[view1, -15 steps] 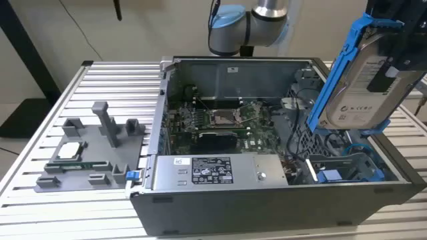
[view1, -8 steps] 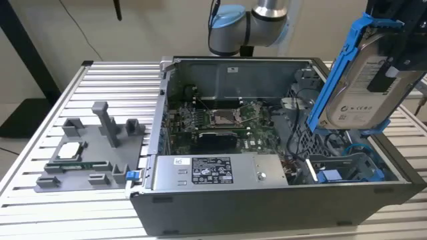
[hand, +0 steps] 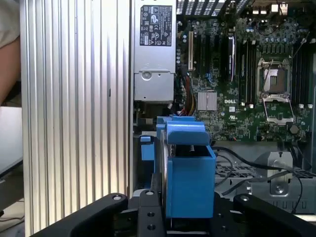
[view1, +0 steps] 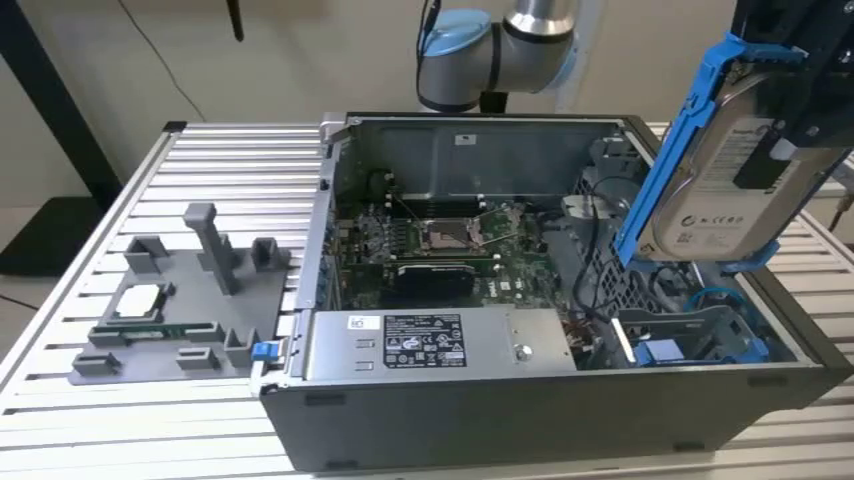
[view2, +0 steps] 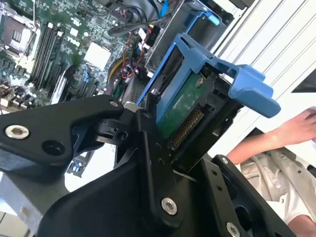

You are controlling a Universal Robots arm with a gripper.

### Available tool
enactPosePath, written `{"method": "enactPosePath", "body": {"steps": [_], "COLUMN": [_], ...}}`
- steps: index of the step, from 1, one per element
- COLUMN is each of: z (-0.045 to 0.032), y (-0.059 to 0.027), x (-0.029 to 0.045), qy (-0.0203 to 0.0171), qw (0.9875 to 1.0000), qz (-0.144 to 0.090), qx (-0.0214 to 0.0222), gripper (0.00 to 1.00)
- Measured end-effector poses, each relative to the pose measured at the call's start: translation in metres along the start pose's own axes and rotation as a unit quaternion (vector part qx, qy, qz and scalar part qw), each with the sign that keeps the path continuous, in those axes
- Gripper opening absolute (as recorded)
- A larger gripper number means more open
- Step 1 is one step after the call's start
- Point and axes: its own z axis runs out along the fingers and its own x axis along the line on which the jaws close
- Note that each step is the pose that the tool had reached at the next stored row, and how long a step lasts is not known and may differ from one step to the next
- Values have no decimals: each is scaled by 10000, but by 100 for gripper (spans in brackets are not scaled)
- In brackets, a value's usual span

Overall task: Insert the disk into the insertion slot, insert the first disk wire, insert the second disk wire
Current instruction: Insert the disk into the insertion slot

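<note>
1. Above the open computer case (view1: pixel 534 400), at the exterior view's right, the hand (view1: pixel 787 130) held the disk (view1: pixel 714 190) in the air. Its fingers were pressed against the two broad flat faces of the disk, so it was pinching the disk and nothing else.
2. The disk stood nearly upright, only a little tilted, with its white label turned toward the exterior camera. I judged that this posture kept it clear of the case walls.
3. In the second wrist view, the row of connector pins (view2: pixel 185 129) lay close between the fingers, and the blue end of the frame reached away from the hand. To my judgement, a grip on the flat faces left that far end free.
4. Below the hand, in the near corner of the case, was the insertion slot (view1: pixel 701 322) in the grey metal drive cage. It was well apart from the disk, so the first step was not yet done. The other blue-fronted carrier (view1: pixel 663 352) sat just beside it.
5. Farther from the hand, the motherboard (view1: pixel 441 240) and the power supply (view1: pixel 427 345) lay inside the case, untouched.
6. Far to the side of the hand, a grey fixture tray (view1: pixel 174 300) rested on the ribbed bench (view1: pixel 227 160).
7. Beyond the disk in the second wrist view, a person's arm (view2: pixel 269 140) was near but touched nothing.
</note>
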Motion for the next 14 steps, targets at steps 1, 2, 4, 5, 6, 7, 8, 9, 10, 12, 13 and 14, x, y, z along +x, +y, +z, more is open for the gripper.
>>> {"method": "enactPosePath", "body": {"steps": [1,2,4,5,6,7,8,9,10,12,13,14], "z": [13,24,47,57,67,76,85,94,104,122,133,144], "y": [-7,-18,-46,-61,-78,-95,-111,-128,-146,-181,-199,-216], "x": [9,19,42,49,56,61,67,74,82,97,105,113], "qy": [-20,-41,-83,-99,-111,-122,-134,-145,-159,-184,-197,-210], "qw": [10000,10000,10000,10000,9999,9999,9999,9999,9999,9998,9998,9998], "qz": [0,-1,-3,-4,-4,-4,-5,-5,-6,-7,-7,-8], "qx": [0,0,-2,-2,-2,-2,-2,-3,-3,-3,-4,-4], "gripper": [0,0,0,0,0,0,0,0,0,0,0,0]}}
